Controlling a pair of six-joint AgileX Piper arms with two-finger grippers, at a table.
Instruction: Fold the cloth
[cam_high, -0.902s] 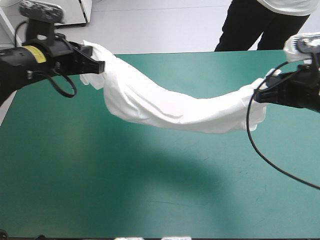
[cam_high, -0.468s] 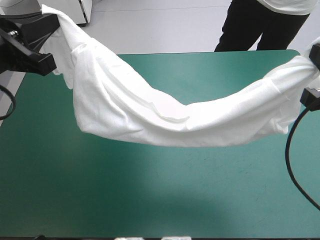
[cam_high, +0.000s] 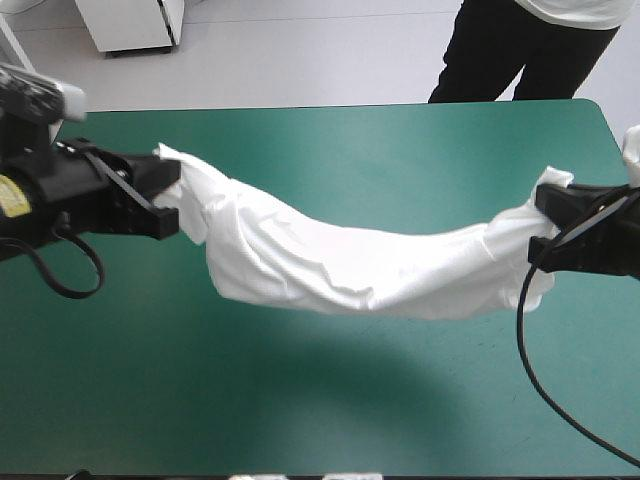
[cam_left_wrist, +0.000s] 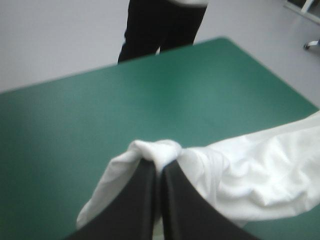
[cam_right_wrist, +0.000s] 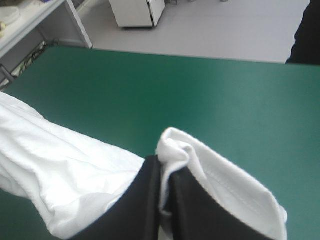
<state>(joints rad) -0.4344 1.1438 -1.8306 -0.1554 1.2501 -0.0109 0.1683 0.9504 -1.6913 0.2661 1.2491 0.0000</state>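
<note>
The T-shirt (cam_high: 340, 265) hangs above the teal-green table (cam_high: 300, 400) as a sagging band between both arms; the left gripper (cam_left_wrist: 159, 165) is pinched tight on one bunched end; the right gripper (cam_right_wrist: 164, 165) is pinched tight on the other.

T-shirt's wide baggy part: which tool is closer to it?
Left. The left tool pinches the T-shirt right beside that wide part; the right tool holds the opposite, narrower end.
</note>
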